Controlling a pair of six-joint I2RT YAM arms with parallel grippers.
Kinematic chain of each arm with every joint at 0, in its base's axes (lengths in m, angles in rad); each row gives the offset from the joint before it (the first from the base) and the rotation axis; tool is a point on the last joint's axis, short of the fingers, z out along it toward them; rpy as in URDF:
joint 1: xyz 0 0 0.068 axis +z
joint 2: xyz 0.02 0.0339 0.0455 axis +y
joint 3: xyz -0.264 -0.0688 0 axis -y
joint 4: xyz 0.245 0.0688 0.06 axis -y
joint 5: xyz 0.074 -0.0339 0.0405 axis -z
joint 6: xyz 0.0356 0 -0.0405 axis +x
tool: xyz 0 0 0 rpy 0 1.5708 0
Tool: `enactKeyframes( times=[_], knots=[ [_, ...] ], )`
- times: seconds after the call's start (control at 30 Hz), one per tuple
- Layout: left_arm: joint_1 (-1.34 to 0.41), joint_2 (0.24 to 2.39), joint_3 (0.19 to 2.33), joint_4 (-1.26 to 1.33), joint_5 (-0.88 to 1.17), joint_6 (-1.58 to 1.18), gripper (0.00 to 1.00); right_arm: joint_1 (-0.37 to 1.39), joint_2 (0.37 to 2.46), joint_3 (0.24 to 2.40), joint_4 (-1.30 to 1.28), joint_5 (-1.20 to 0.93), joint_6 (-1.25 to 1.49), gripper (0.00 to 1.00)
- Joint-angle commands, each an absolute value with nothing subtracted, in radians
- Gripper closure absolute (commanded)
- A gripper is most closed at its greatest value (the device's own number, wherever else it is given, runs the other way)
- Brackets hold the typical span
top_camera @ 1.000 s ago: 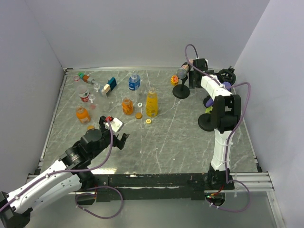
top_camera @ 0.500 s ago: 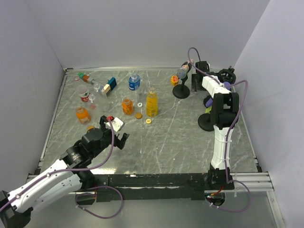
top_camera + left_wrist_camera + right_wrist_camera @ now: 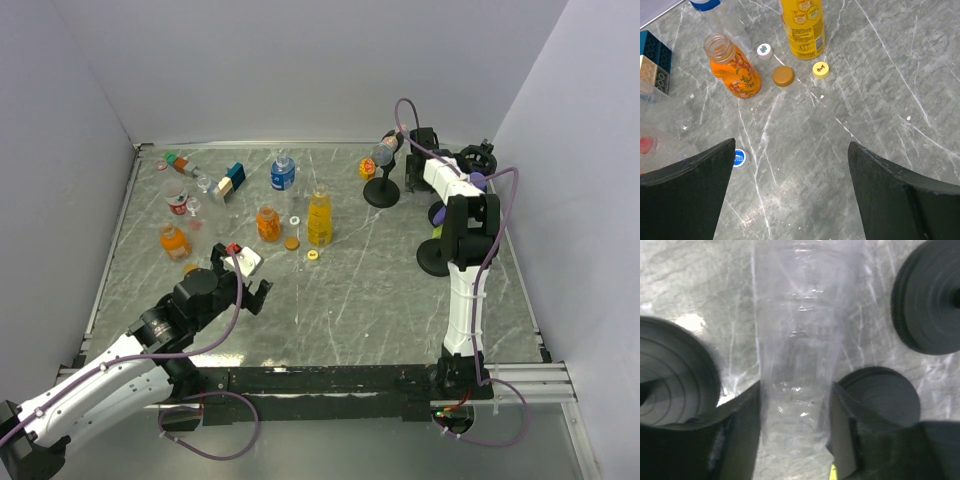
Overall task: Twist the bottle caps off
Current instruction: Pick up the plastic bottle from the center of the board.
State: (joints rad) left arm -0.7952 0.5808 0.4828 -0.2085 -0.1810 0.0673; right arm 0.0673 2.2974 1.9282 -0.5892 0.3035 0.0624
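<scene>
The left gripper (image 3: 790, 200) hangs over the near-left part of the grey marbled table (image 3: 880, 110) with its jaws spread wide, holding nothing. The left arm reaches from the near-left corner toward the table centre, with the wrist pitched down.

A small blue bottle cap (image 3: 740, 158) lies just beside the left finger. Farther off stands a squat orange plastic bottle (image 3: 732, 67), upright and uncapped. To its right lie a white bottle cap (image 3: 764, 50), a brown-orange bottle cap (image 3: 783, 76) and a yellow bottle cap (image 3: 821, 69), near a tall yellow plastic bottle (image 3: 802, 25) whose top is cut off.

At the far right, the right gripper (image 3: 796, 405) is narrowed, with both fingers pressed against a clear plastic bottle (image 3: 800, 315). The right arm rises from the near-right base and extends to the far edge. Black round stands (image 3: 675, 370) lie below the bottle. The bottle's cap cannot be made out.
</scene>
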Motion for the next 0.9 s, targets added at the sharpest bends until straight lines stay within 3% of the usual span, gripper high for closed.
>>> enactKeyframes(
  times=[0.0,0.1,0.17,0.87],
  knots=[
    [-0.785,0.583,0.514,-0.19,-0.172,0.077,0.03,0.06,2.264,1.919,-0.584,0.281,0.078,0.56],
    [-0.785,0.581,0.515,-0.19,-0.172,0.077,0.03,0.06,2.203,1.844,-0.562,0.255,0.089,0.67],
    [-0.787,0.58,0.515,-0.192,-0.17,0.077,0.03,0.06,2.148,1.777,-0.535,0.244,0.097,0.69],
    [-0.785,0.508,0.514,-0.18,-0.121,0.054,0.03,0.14,1.577,1.2,-0.515,-0.021,0.118,0.75]
  ],
)
